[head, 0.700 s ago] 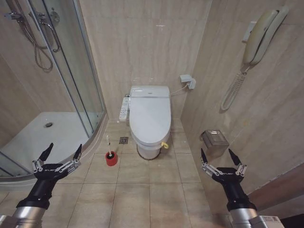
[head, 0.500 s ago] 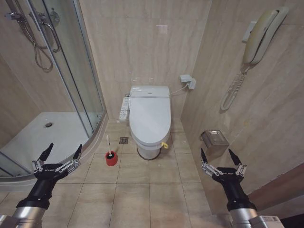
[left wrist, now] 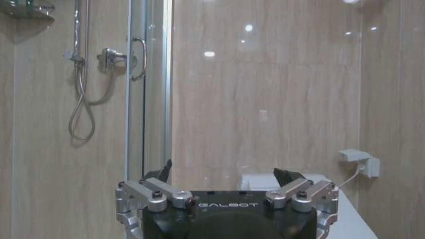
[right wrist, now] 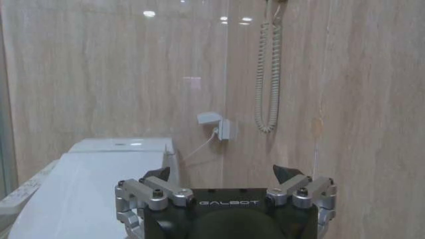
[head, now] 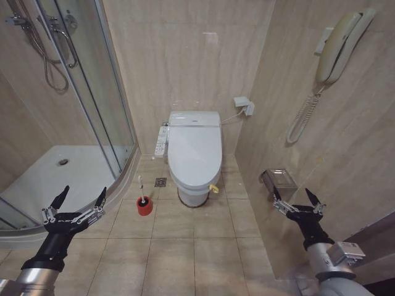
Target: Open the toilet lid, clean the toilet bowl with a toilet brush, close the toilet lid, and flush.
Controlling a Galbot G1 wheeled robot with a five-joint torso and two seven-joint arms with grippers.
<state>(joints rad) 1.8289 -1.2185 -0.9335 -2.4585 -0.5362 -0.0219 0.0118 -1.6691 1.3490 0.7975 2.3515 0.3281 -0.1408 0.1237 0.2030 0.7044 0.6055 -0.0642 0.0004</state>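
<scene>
My right gripper [head: 297, 201], fingers apart, hung right of the shut lid [head: 195, 154]; I judged hooking its yellow strap [head: 214, 188] best. Left gripper [head: 78, 200] waited, spread.

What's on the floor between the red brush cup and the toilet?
In the head view, a small square floor drain sits on the tiles between the red cup and the toilet.

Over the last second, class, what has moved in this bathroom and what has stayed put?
The right gripper, open, moved forward and slightly rightward, toward the wall. The left gripper stayed parked and open. The toilet lid remains shut; the toilet brush stands in its red holder.
</scene>
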